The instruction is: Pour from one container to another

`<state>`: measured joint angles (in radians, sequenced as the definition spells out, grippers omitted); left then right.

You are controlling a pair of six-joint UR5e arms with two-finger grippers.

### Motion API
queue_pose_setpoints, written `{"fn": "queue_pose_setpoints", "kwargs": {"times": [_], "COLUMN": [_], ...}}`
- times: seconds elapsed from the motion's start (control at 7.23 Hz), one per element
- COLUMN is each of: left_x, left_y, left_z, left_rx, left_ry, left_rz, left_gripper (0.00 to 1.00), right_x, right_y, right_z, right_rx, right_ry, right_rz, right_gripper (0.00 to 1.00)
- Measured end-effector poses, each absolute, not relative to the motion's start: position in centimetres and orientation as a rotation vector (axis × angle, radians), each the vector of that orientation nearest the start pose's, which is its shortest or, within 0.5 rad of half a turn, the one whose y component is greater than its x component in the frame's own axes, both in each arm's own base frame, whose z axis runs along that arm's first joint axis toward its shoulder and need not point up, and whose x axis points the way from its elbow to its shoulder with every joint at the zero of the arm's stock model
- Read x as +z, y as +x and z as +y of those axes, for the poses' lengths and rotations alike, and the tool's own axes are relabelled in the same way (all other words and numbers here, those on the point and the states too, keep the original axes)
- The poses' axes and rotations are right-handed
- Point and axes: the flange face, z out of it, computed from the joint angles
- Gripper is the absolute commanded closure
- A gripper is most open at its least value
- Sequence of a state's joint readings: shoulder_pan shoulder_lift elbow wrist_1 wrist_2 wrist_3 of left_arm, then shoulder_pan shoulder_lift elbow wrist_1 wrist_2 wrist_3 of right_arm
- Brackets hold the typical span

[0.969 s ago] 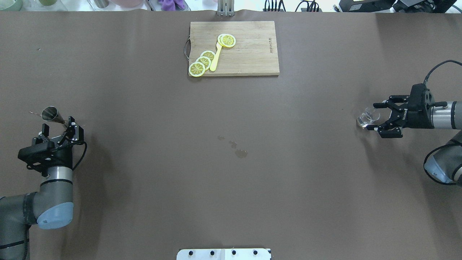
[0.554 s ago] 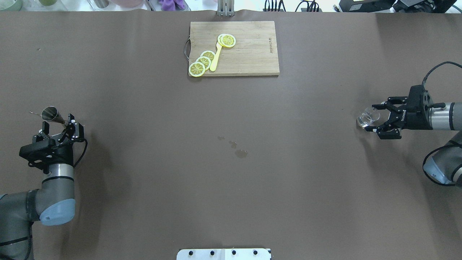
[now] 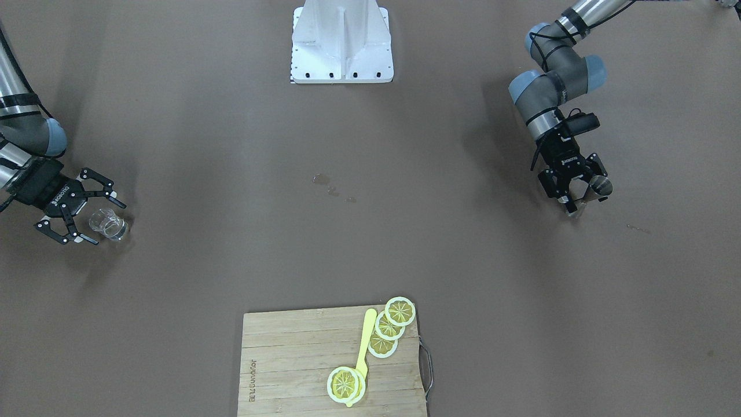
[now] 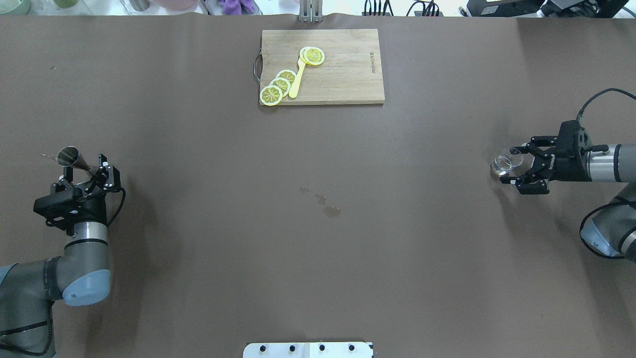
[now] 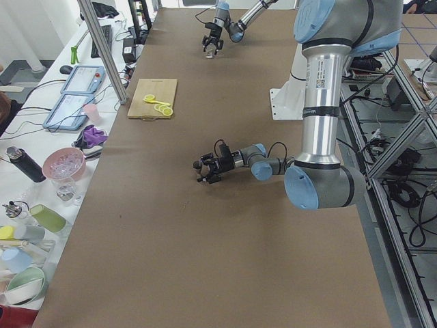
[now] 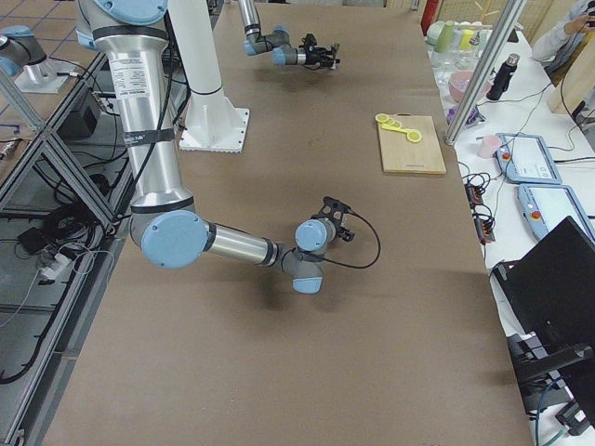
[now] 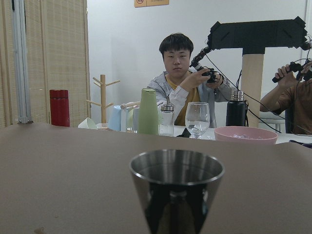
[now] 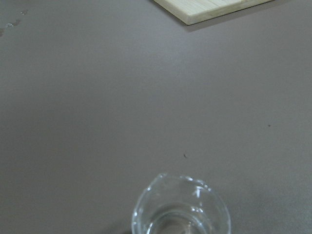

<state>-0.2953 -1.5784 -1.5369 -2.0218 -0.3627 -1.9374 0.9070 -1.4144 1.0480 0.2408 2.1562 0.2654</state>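
Observation:
The grey metal jigger (image 4: 68, 155) stands upright at the table's left. My left gripper (image 4: 83, 168) is open, level with the jigger's lower cone, a finger on each side and not closed on it. In the left wrist view the jigger (image 7: 176, 190) fills the bottom centre, close up. The small clear glass pitcher (image 4: 503, 161) stands at the table's right, with some clear liquid in it. My right gripper (image 4: 510, 165) is open, its fingertips reaching along both sides of the pitcher. The right wrist view has the pitcher (image 8: 180, 209) at the bottom edge.
A wooden cutting board (image 4: 348, 74) at the far middle carries lemon slices (image 4: 278, 85) and a yellow utensil (image 4: 297, 82). Wet spots (image 4: 328, 209) mark the table's centre. The white robot base (image 3: 341, 46) sits at the near edge. People and bottles are beyond the far edge.
My left gripper has barely moved and still straddles the jigger's lower part. My right gripper has come lower and slightly further around the pitcher. Both containers stayed put.

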Motion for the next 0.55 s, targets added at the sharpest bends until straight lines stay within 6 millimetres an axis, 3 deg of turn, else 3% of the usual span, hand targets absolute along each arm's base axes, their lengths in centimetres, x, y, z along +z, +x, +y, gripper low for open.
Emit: {"fn": "queue_pose_setpoints", "kwargs": {"times": [0.55], "left_x": [58.94], "left_y": [41.12], "left_z": [-36.23], "left_rx": [-0.826], "left_ry": [1.215], "left_rz": [0.422], "left_gripper": [0.46], "right_x": [63.19], "right_y": [-26.95], "right_z": [-46.57], "right_rx": [-0.742], "right_ry": [1.065], "right_rz": [-1.075], "right_gripper": [0.11]}}
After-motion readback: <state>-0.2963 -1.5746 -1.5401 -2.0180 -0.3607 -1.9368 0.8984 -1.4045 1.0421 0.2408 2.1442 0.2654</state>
